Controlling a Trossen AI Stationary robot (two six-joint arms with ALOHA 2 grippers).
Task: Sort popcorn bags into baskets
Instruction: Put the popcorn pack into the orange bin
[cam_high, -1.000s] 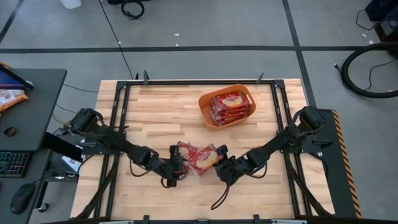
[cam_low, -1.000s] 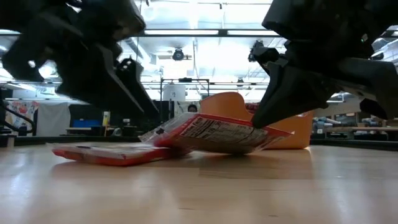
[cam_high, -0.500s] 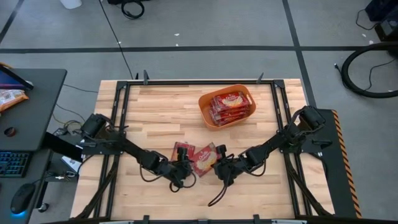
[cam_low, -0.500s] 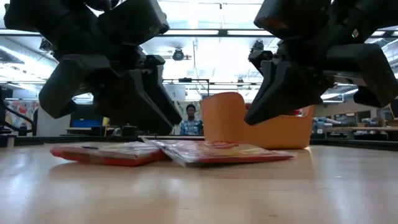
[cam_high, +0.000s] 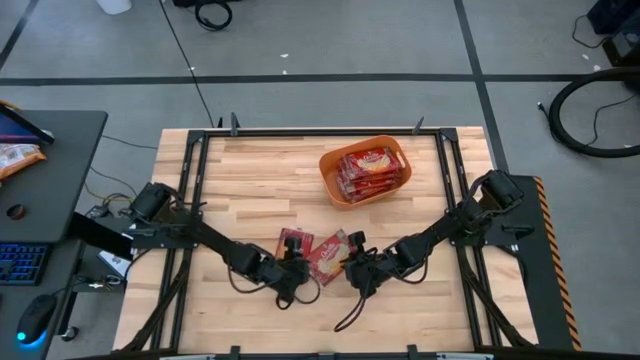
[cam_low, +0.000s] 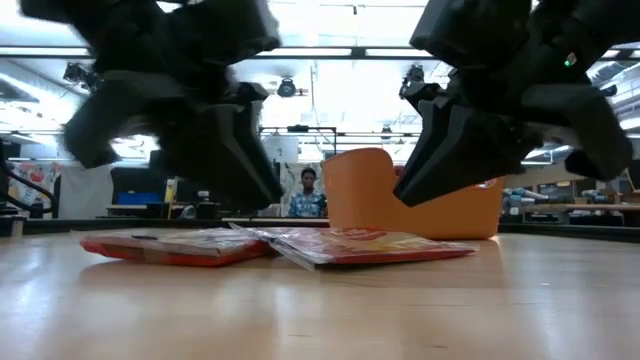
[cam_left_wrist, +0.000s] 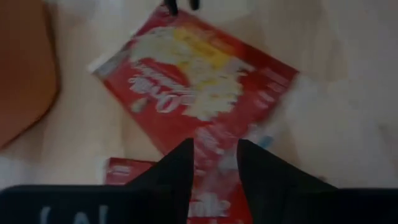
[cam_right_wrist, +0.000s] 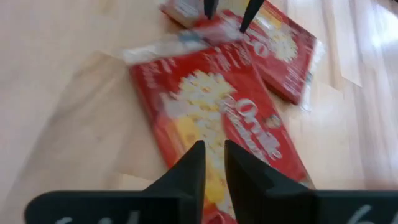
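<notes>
Near the table's (cam_high: 250, 170) middle, we hover our left hand (cam_high: 296, 281) and right hand (cam_high: 352, 274), fingers narrowly parted and empty, over two flat popcorn bags (cam_high: 318, 252). More bags fill the orange basket (cam_high: 332, 186) toward the back edge.

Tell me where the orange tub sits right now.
In the high view the orange tub sits toward the back edge of the table, holding red packets, well beyond both grippers and the two loose packets near the table's middle.

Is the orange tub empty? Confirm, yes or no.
No: the high view shows red popcorn bags lying inside the orange tub.
</notes>
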